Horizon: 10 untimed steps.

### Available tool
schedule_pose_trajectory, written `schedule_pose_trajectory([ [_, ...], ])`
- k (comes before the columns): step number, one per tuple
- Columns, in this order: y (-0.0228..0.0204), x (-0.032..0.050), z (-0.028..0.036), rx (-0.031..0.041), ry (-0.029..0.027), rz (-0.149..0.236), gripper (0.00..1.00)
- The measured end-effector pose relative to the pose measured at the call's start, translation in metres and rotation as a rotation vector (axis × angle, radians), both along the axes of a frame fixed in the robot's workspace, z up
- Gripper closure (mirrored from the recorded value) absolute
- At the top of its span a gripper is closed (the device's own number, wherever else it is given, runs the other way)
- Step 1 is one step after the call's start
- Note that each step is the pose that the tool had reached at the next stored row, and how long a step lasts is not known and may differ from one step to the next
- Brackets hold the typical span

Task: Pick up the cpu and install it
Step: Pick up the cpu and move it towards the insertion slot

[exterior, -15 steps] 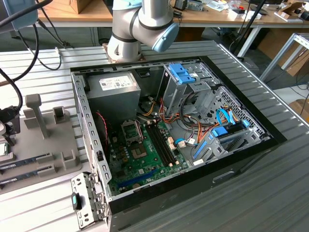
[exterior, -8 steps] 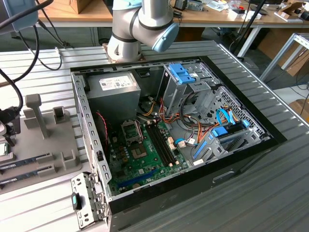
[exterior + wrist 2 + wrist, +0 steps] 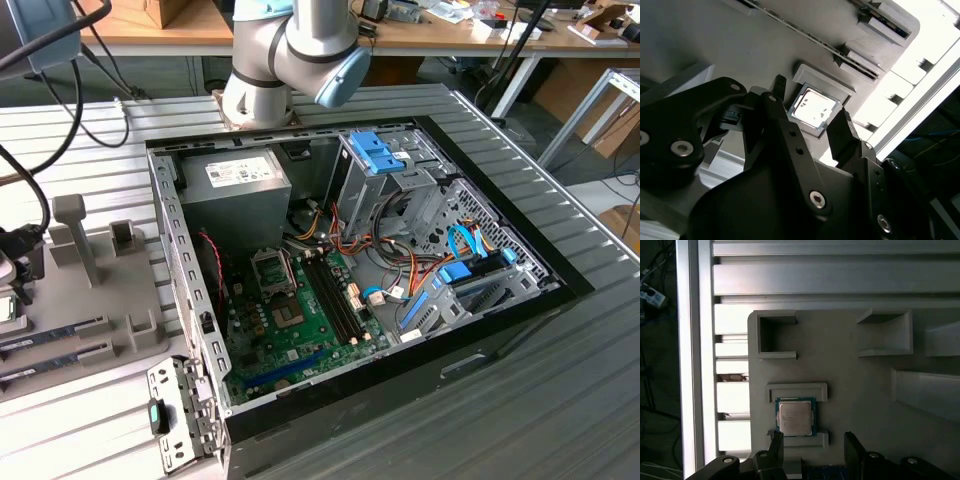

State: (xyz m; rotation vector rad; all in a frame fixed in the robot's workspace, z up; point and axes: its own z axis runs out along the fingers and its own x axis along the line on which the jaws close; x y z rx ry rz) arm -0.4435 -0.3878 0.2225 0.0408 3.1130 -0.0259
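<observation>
On the grey fixture plate (image 3: 865,390) at the exterior view's left, beside the open computer case (image 3: 480,330), the cpu (image 3: 796,418) lies flat in a shallow seat, silver top up, bracketed by two low ledges (image 3: 797,391). Both wrist views show the gripper (image 3: 813,437) close over it, its two black fingers (image 3: 776,445) spread wide, one off each side of the chip, gripping nothing. Long memory sticks (image 3: 55,335) rest in slots at the plate's near edge. Well apart from the chip, inside the case, the metal-framed socket (image 3: 272,268) sits on the green motherboard (image 3: 300,335), near the grey power-supply box (image 3: 235,195). Plate and case rest on a ribbed aluminium table (image 3: 560,400), with the arm (image 3: 290,50) rising at its far side
</observation>
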Motion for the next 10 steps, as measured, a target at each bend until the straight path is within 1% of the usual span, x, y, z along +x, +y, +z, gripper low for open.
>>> schedule_pose_trajectory([
  [1,0.0015,-0.0003,-0.0013,0.0001,-0.0001,0.0,0.4],
  [7,0.0063,-0.006,-0.0072,0.0001,-0.0002,0.001,0.4],
  [8,0.0078,-0.008,-0.0095,0.0001,-0.0002,0.002,0.4],
  [10,0.0094,-0.0088,-0.0128,0.0,-0.0001,0.003,0.4],
])
